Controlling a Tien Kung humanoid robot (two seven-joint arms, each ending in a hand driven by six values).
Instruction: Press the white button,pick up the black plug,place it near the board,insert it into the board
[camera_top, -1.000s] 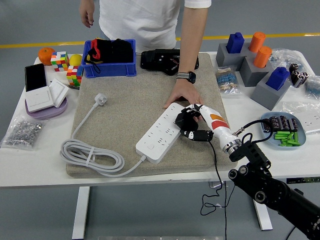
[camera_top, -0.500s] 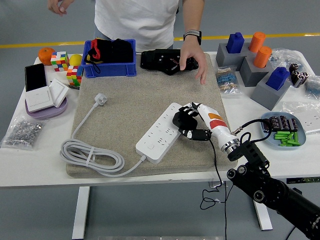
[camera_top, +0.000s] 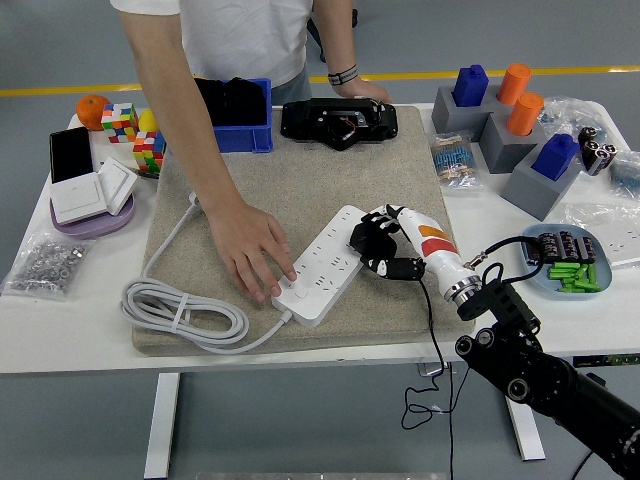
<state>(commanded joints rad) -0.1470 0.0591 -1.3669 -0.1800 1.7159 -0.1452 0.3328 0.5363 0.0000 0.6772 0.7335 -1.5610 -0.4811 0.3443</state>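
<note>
The white power strip (camera_top: 322, 270) lies slantwise on the beige mat (camera_top: 290, 190). My right hand (camera_top: 378, 246) rests at the strip's far right end, fingers curled on the black plug (camera_top: 363, 240), which sits over the sockets there. The plug's thin black cable (camera_top: 430, 340) hangs off the table front. A person's hand (camera_top: 252, 255) reaches in from the upper left and presses its fingertips on the strip's near left end, right beside the white button. My left arm does not show.
The strip's white cable (camera_top: 185, 312) is coiled on the mat's near left. A blue bin (camera_top: 245, 135) and a black device (camera_top: 335, 120) stand at the mat's far edge, the person's other hand (camera_top: 365, 90) behind the device. Grey blocks (camera_top: 500, 140) and a blue plate (camera_top: 600, 290) stand at the right.
The person's hand left the strip's far end and drew back behind the black device. Their other arm came in from the left onto the strip's near end. My right hand barely moved.
</note>
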